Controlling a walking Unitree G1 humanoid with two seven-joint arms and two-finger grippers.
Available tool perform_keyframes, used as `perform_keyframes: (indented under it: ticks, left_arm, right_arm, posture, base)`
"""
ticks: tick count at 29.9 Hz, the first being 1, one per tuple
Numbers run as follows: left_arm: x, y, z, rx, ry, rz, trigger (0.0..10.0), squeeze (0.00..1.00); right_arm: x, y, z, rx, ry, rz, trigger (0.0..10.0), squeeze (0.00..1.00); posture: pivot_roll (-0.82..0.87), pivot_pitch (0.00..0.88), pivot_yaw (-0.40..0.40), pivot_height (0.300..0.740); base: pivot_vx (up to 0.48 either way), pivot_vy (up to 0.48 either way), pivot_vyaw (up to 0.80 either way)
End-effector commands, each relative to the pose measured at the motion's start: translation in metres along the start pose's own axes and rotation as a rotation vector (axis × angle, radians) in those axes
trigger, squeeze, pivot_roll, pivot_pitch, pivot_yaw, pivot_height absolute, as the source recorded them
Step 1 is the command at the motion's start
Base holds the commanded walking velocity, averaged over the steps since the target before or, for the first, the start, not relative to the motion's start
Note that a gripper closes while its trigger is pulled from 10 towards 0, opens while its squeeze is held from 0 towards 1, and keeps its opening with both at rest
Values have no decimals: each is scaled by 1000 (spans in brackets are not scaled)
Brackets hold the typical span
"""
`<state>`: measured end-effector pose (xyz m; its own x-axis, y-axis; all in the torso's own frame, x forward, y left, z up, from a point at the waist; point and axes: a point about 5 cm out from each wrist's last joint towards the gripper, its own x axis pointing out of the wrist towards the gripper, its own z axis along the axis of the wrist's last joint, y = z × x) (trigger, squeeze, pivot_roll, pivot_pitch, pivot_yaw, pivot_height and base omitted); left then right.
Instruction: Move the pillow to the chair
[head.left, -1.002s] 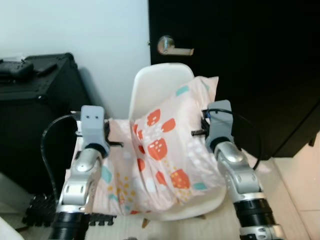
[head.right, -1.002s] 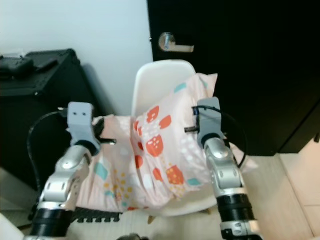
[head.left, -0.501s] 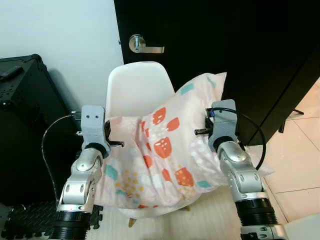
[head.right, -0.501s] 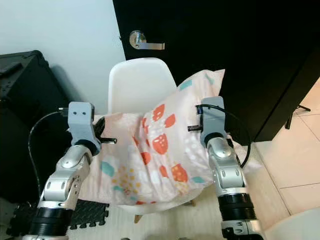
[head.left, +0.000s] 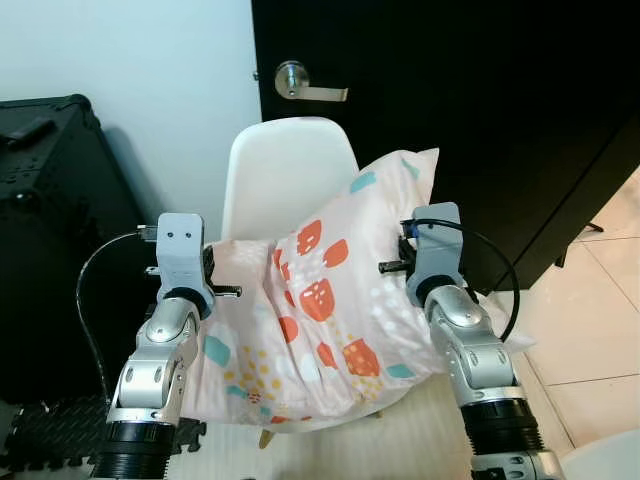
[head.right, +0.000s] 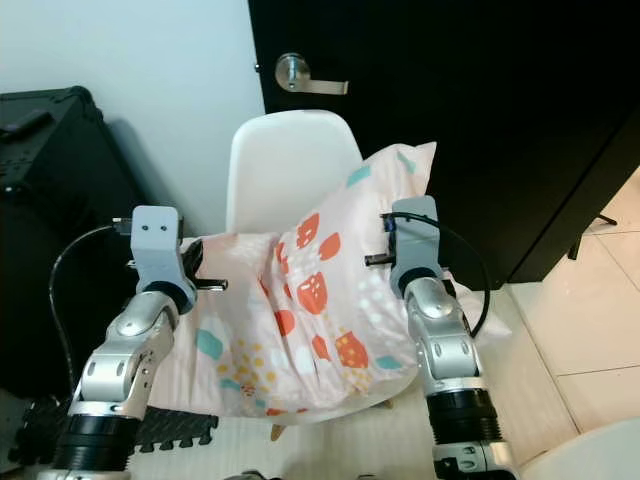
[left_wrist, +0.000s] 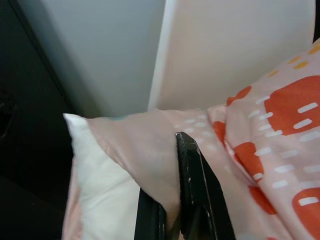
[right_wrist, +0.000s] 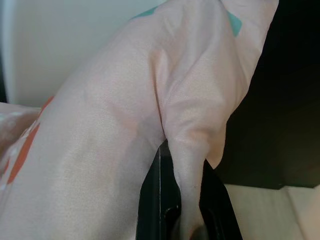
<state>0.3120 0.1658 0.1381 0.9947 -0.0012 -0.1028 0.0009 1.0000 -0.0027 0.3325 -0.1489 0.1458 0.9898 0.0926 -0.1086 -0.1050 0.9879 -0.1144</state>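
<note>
Black door (head.left: 480, 120) with a silver lever handle (head.left: 300, 85) fills the far right, pale wall far left, black hard case (head.left: 50, 230) along the left. White moulded plastic chair (head.left: 290, 170) stands against the door/wall junction, backrest facing the robot's approach. Pale pink fabric pillow with orange, teal and yellow print (head.left: 320, 320) hangs between the two arms over the chair seat, its far right corner riding up level with the backrest, lower edge sagging toward the near seat edge; can't tell whether it bears on the seat yet. It's carried by two opposite edges, which reads as deliberate: a soft pillow folds if pinched at one point, so the spread grip keeps it flat enough to lay down. Left end effector (left_wrist: 172, 220) is closed on a bunched fold of the pillow's left edge, fabric pinched between the black fingers (left_wrist: 197, 190). Right end effector (right_wrist: 182, 215) is likewise clamped on a gathered fold near the pillow's right corner, cloth drawn tight into the jaws. Right grip sits about level with the left. Judgement: task is at the placing step; next move needs both arms lowered evenly so the pillow settles on the seat before release. Risk: it overhangs the near and left edges and could slide off.
</note>
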Motion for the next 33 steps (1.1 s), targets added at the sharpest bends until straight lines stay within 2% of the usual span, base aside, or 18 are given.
perform_keyframes:
  ticks: [1, 14, 33]
  left_arm:
    - [1, -1, 6, 25, -23, -8, 10000, 0]
    - [2, 1, 7, 36, -22, 2, 10000, 0]
    - [3, 2, 9, 46, -32, 6, 10000, 0]
  right_arm:
    - [0, 2, 10, 20, -62, 11, 10000, 0]
    - [0, 0, 10, 15, -62, 2, 10000, 0]
    - [6, 6, 13, 6, -66, 16, 10000, 0]
  posture:
    - [20, 68, 20, 730]
    - [23, 67, 21, 671]
    - [21, 83, 17, 646]
  base:
    - [0, 0, 0]
    - [0, 0, 0]
    - [0, 0, 0]
